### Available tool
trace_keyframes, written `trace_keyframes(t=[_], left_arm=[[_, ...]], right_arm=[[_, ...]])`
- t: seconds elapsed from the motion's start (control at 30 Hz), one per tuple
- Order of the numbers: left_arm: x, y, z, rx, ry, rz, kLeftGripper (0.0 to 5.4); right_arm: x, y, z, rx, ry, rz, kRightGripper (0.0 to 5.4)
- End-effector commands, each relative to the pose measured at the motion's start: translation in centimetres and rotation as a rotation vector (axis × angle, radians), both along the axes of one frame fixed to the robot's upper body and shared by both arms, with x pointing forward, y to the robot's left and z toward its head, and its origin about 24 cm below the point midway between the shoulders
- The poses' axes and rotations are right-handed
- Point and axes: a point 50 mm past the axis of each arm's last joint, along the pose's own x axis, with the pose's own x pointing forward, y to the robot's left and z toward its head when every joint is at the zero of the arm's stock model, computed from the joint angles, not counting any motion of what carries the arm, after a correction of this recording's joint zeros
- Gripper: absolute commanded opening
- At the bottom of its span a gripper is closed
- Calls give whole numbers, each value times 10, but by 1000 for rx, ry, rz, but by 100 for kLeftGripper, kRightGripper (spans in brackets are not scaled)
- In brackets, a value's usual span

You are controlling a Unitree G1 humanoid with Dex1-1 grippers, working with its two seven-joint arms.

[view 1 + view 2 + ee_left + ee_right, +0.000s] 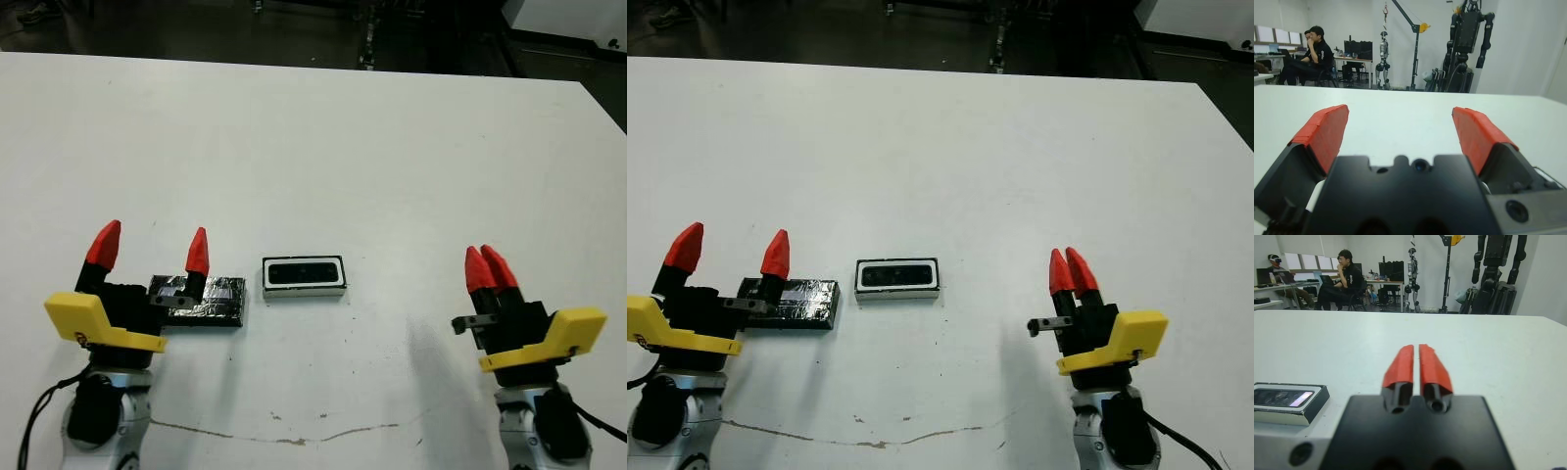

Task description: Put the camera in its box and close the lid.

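Jaws differ: the left gripper (pixel 152 248) has its red tips spread wide with nothing between them, while the right gripper (pixel 487 268) has its tips nearly closed, also holding nothing. From the head views, the box (pixel 304 277) sits on the white desk (pixel 313 147) between the two arms, nearer the left one, with the camera (pixel 303 273) lying flat inside it. The lid (pixel 201 300) lies flat on the desk just left of the box, apart from it, and the left gripper's inner finger hangs over its near end.

In the left wrist view, both spread fingers (pixel 1325 132) frame bare desk; a seated person (pixel 1307 58) shows far beyond.

In the right wrist view, the box (pixel 1288 403) shows off to one side of the nearly closed tips (pixel 1417 363), the camera's (pixel 1282 397) glossy face up.
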Motion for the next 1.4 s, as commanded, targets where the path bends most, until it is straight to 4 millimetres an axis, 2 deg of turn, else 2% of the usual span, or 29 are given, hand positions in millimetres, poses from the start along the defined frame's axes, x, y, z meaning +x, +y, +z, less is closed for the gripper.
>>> trace_keyframes(t=[0.03,0.17,0.23,0.37,0.5,0.67,0.8,0.93,1.17,1.4], left_arm=[[1,5,8,70,-9,-15,540],[7,17,23,171,-17,-95,540],[11,26,34,246,21,-192,540],[24,44,61,418,191,-542,540],[44,56,92,626,388,-862,540],[68,60,108,815,474,-1128,540],[87,57,105,756,565,-1279,540],[97,49,94,708,653,-1346,540],[98,40,79,696,858,-1390,540],[92,40,63,655,942,-1408,540]], right_arm=[[0,-1,-3,12,18,-16,1],[0,-1,-2,-17,18,-28,1],[0,-1,-3,-24,17,-34,1],[1,-1,-3,-32,11,-45,1],[3,-1,-3,-40,8,-51,1],[2,-2,-4,-34,8,-60,1],[2,-3,-4,-36,1,-67,1],[1,-5,-5,-39,-4,-79,1],[0,-4,-6,-39,2,-90,1],[0,-4,-9,-14,10,-89,1]])
